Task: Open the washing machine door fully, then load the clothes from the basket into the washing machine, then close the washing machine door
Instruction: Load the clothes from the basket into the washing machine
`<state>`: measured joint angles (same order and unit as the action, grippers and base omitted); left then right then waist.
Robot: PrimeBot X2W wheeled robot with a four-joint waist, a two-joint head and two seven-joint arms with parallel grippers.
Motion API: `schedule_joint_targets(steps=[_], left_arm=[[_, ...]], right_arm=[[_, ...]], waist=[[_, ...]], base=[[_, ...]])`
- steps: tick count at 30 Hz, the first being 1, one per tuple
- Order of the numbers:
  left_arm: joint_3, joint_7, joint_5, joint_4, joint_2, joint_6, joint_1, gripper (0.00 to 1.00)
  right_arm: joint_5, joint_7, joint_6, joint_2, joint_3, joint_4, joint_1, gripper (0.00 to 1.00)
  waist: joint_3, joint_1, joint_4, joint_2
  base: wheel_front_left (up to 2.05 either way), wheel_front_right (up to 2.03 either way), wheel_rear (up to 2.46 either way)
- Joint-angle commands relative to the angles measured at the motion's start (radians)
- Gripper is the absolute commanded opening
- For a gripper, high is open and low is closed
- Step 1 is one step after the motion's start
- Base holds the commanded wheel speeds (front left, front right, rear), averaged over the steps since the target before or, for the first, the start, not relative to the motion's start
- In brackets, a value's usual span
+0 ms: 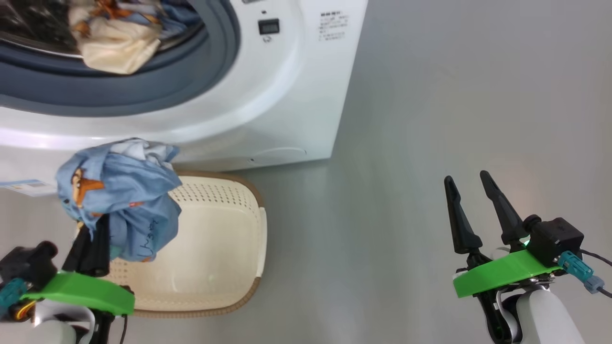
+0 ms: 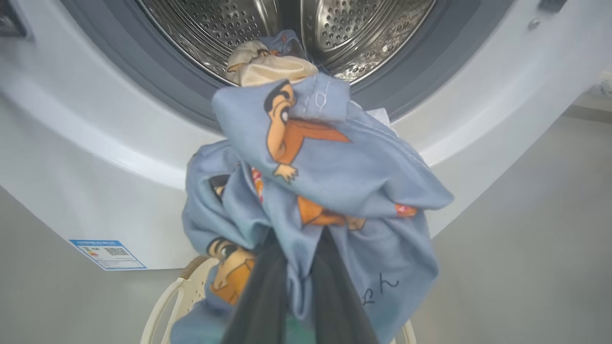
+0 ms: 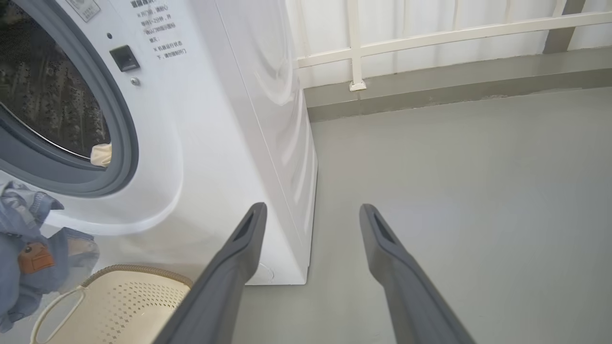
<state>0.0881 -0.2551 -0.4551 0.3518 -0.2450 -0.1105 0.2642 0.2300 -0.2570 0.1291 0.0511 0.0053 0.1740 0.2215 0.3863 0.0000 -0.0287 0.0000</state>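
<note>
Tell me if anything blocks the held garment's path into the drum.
Nothing solid does. The blue garment, in the left fingers, hangs below the open drum mouth. Only a cream garment lies at its lower lip.

Washer (image 1: 296, 95) front: printed text block (image 1: 333, 26) at 3 o'clock of the drum opening, too small to read. Blue sticker (image 2: 95, 259) at 7 o'clock carries a QR code (image 2: 117, 251); its text is illegible. Garment (image 1: 129, 191): dark handwritten marks (image 2: 380, 289), unreadable.

Soft, even daylight around me, a pale sheen on the washing machine (image 1: 287, 95), my left pincer (image 1: 91, 248) motion-blurred, wrist views bowed at the edges.
</note>
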Motion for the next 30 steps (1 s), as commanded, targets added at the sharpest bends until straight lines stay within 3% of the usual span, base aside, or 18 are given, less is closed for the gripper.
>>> schedule_joint_targets(steps=[1, 13, 30], left_arm=[[-0.055, -0.007, 0.016, -0.041, -0.023, -0.002, -0.014, 0.0], [-0.18, -0.007, 0.123, -0.234, 0.046, -0.012, -0.146, 0.0], [-0.239, -0.007, 0.196, -0.318, 0.118, -0.014, -0.278, 0.0]], right_arm=[[-0.01, -0.005, 0.002, -0.001, 0.02, -0.018, -0.023, 1.0], [-0.019, -0.005, 0.002, -0.001, 0.019, -0.001, -0.067, 1.0], [-0.016, -0.005, 0.002, -0.001, 0.023, 0.007, -0.133, 1.0]], waist=[[-0.053, 0.0, 0.031, 0.0], [-0.202, 0.0, 0.044, 0.0], [-0.325, 0.0, 0.04, 0.0]], base=[[0.0, 0.0, 0.0], [0.0, 0.0, 0.0], [0.0, 0.0, 0.0]])
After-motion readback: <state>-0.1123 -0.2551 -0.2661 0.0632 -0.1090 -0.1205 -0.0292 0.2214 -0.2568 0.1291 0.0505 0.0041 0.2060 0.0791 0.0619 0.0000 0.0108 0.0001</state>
